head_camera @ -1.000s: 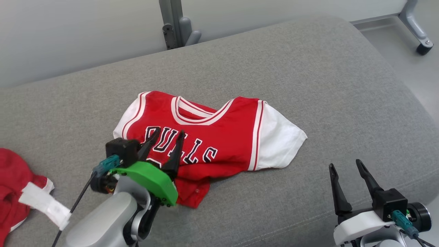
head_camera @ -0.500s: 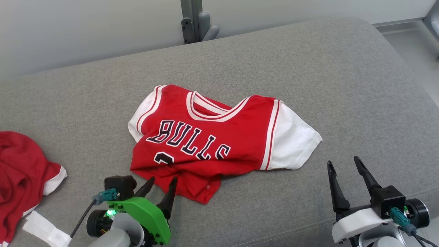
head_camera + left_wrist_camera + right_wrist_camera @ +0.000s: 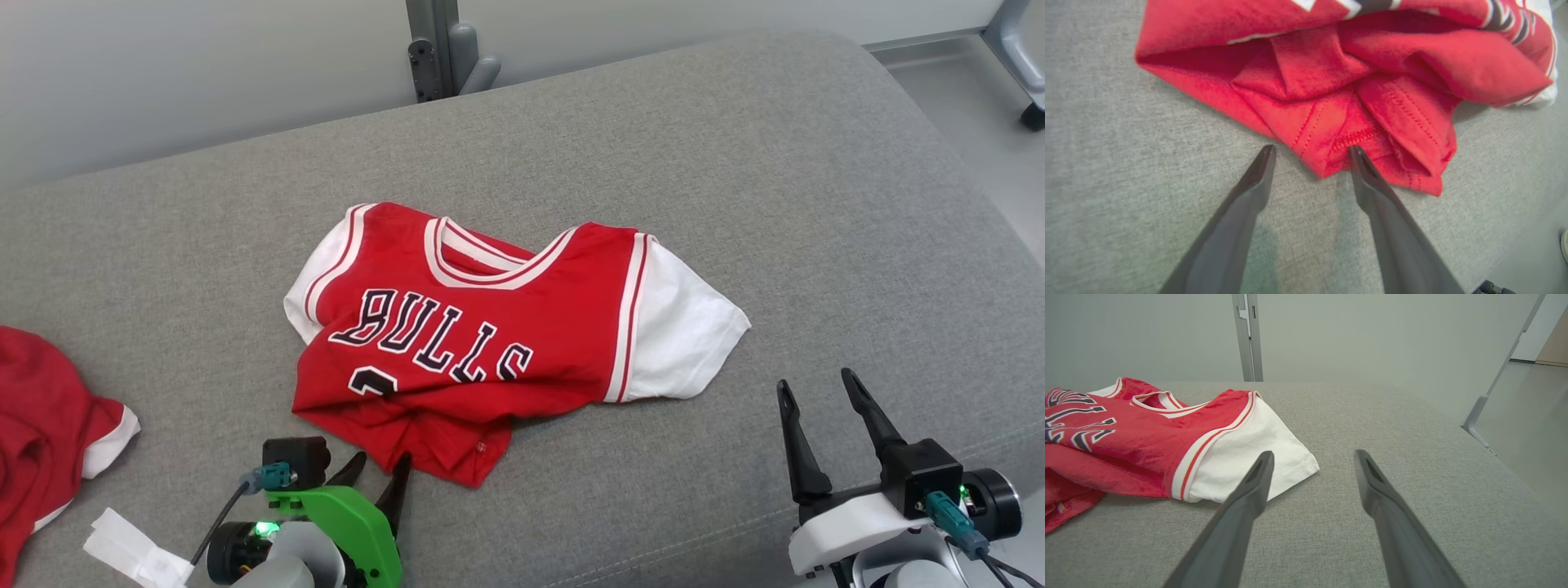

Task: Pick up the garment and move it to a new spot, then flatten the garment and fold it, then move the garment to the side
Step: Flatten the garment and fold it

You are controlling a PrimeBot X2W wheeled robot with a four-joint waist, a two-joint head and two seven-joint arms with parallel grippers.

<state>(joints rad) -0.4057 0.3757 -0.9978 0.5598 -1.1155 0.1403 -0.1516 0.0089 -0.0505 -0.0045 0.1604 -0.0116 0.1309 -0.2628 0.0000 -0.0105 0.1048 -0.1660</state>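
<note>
So the left pincer [image 3: 1311,151] was hovering over the lettering a second ago. Now it's pulled back to the near edge of the Bulls jersey [image 3: 490,327], and its fingers are a touch less spread than they were. They're still apart, not clamped on anything. In the left wrist view the bunched red hem [image 3: 1347,139] pokes right in between the tips, with one tip just touching the stitching.

My read: it's lining up to grab that hem and drag the tucked-under bottom out, so we're at the flattening step, with folding not started.

The jersey sits mid-way across the grey cushion [image 3: 816,204], collar facing away and its bottom half crumpled toward the robot.

The right pincer [image 3: 816,384] is parked wide apart, near the white sleeve [image 3: 1249,457] but not touching it. Another red garment [image 3: 41,408] lies off to the left, well apart.
</note>
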